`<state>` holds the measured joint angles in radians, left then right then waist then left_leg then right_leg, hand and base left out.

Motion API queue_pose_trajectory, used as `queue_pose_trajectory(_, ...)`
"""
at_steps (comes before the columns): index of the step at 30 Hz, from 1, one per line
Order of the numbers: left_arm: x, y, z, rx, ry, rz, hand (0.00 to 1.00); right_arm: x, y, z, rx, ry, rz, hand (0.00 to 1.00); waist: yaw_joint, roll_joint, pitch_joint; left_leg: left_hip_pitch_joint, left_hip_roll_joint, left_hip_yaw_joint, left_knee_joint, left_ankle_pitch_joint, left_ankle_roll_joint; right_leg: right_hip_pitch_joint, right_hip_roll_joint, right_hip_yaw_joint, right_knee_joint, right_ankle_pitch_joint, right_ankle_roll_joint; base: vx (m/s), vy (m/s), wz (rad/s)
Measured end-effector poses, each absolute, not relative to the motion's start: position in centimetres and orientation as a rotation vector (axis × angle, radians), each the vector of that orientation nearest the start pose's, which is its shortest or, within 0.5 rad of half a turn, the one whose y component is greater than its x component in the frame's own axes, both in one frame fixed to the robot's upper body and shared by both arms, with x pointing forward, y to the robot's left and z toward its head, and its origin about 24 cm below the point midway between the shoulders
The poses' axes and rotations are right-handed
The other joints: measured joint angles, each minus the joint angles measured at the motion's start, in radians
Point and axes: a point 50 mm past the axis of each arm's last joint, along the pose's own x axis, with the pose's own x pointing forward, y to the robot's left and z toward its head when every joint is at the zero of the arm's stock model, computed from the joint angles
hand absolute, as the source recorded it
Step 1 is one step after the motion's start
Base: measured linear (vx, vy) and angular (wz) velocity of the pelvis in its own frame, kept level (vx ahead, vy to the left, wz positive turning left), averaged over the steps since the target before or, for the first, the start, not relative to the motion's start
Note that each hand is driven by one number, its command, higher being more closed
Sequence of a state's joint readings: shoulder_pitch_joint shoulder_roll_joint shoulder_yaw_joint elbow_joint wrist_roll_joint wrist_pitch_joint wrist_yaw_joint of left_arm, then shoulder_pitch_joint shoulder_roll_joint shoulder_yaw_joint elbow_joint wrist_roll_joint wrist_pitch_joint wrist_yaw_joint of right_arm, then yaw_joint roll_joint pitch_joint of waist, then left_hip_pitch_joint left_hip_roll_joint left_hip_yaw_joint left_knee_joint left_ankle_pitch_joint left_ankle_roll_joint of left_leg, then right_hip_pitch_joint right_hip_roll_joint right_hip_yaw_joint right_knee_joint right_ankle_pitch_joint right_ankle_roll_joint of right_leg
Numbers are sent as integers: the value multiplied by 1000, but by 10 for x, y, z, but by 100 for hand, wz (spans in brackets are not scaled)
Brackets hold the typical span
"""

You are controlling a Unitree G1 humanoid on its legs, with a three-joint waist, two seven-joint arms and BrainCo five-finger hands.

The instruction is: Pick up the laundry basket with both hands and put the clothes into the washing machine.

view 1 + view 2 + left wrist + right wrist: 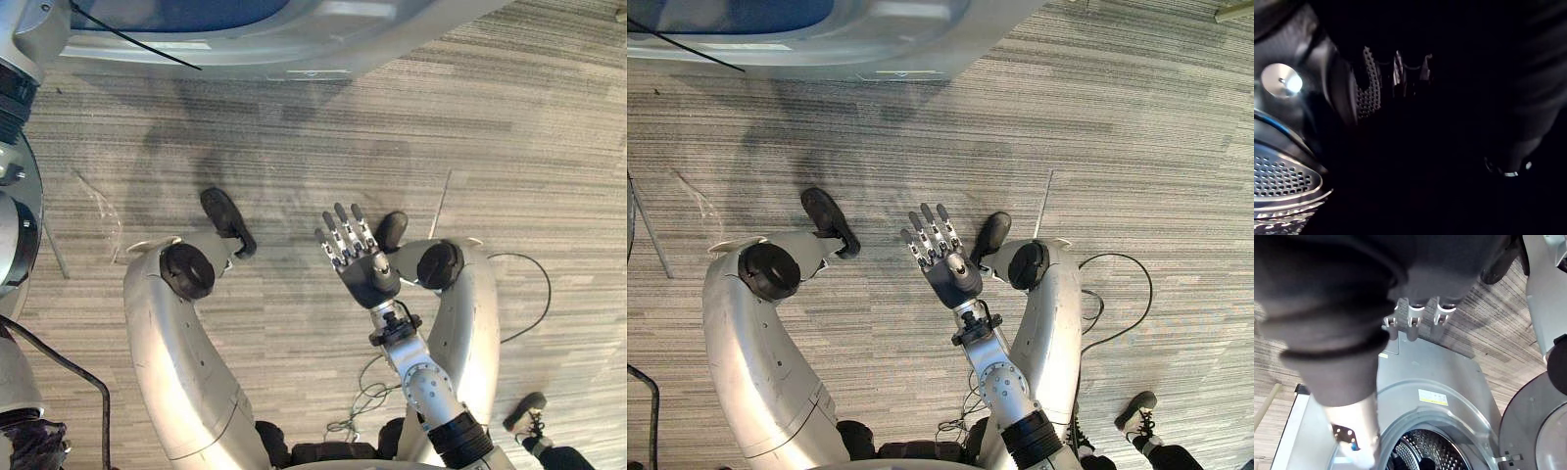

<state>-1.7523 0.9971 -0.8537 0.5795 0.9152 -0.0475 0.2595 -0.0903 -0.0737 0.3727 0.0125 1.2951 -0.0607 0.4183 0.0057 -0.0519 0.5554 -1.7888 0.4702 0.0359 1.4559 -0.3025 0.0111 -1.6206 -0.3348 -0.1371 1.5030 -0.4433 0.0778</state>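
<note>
Washing machine (323,44): grey body across the far edge of the eye views, well beyond the fingertips of the right hand (361,269), with striped carpet (490,147) between. The right hand hangs over the floor, fingers (1415,316) straight and spread apart, holding nothing, tips aimed at the machine. The right wrist view adds what the eye views lack: the machine's front seen face on, its round mouth past the fingertips, the perforated drum (1420,445) inside, the door (1535,431) open to one side. The drum's axis runs roughly along the line of the fingers, mouth toward the hand. Something dark sits low in the drum, can't tell what. The left wrist view is nearly black: left hand (1410,78) faint, perforated metal (1283,181) near it. Can't tell how that hand is set. A person's shoe (527,409) is on the carpet back behind the right wrist, well apart from the hand.
</note>
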Motion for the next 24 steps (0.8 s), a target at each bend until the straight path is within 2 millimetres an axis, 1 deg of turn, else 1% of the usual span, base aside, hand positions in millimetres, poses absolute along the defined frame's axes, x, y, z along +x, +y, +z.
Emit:
queue_pose_trajectory(4,317,174,468,2048,-1039,715,0,246,-70,71,1209,-93,691,0,9,2,-3,5,0,-4,-4,0,0,19,0,-15,-9,0,0,44,-16,1)
queue_pose_trajectory(7,316,189,469,1943,-998,743,0,246,-71,70,1205,-94,687,0,9,5,-8,14,-1,-1,-10,0,1,29,1,-17,-16,0,0,23,-16,1)
queue_pose_trajectory(9,315,204,468,1780,-963,736,0,246,-71,70,1201,-97,685,0,8,5,-10,26,-1,6,-15,0,1,32,2,-12,-18,0,-1,15,-24,0)
queue_pose_trajectory(11,310,228,470,1529,-914,721,0,246,-70,70,1206,-95,682,0,9,2,-12,33,1,3,-20,3,4,37,9,-14,-22,1,-3,32,-55,-3)
queue_pose_trajectory(12,310,237,468,1430,-898,709,0,246,-70,70,1207,-94,682,0,9,2,-12,37,2,3,-21,3,4,40,12,-13,-23,1,-3,24,-38,-4)
queue_pose_trajectory(13,311,244,465,1350,-890,698,0,246,-70,70,1206,-94,680,0,9,2,-12,40,3,2,-21,3,4,43,14,-13,-25,1,-3,23,-33,-5)
queue_pose_trajectory(14,312,257,455,1217,-866,690,0,246,-71,70,1204,-91,674,0,7,3,-21,42,3,1,-25,3,3,46,18,-14,-31,1,-3,29,-36,-5)
queue_pose_trajectory(15,316,266,444,1148,-839,681,0,247,-72,69,1204,-90,666,0,5,3,-29,43,4,2,-28,3,3,46,19,-14,-35,1,-3,30,-33,-4)
queue_pose_trajectory(16,321,274,431,1099,-804,669,0,247,-73,67,1203,-90,656,0,5,3,-39,42,4,3,-31,3,3,45,19,-15,-37,1,-3,42,-37,-2)
queue_pose_trajectory(18,329,292,399,1031,-706,639,0,249,-76,67,1202,-93,634,0,5,3,-48,43,3,4,-39,5,0,46,20,-18,-42,1,-4,50,-39,1)
queue_pose_trajectory(21,330,290,388,1017,-702,561,0,249,-76,67,1203,-87,628,0,7,3,-48,45,3,3,-43,7,-4,45,21,-20,-43,1,-5,43,-35,0)
queue_pose_trajectory(24,324,294,393,941,-722,555,0,249,-75,65,1201,-68,621,0,5,3,-48,45,3,3,-56,10,-8,45,22,-25,-52,3,-11,35,-36,-2)
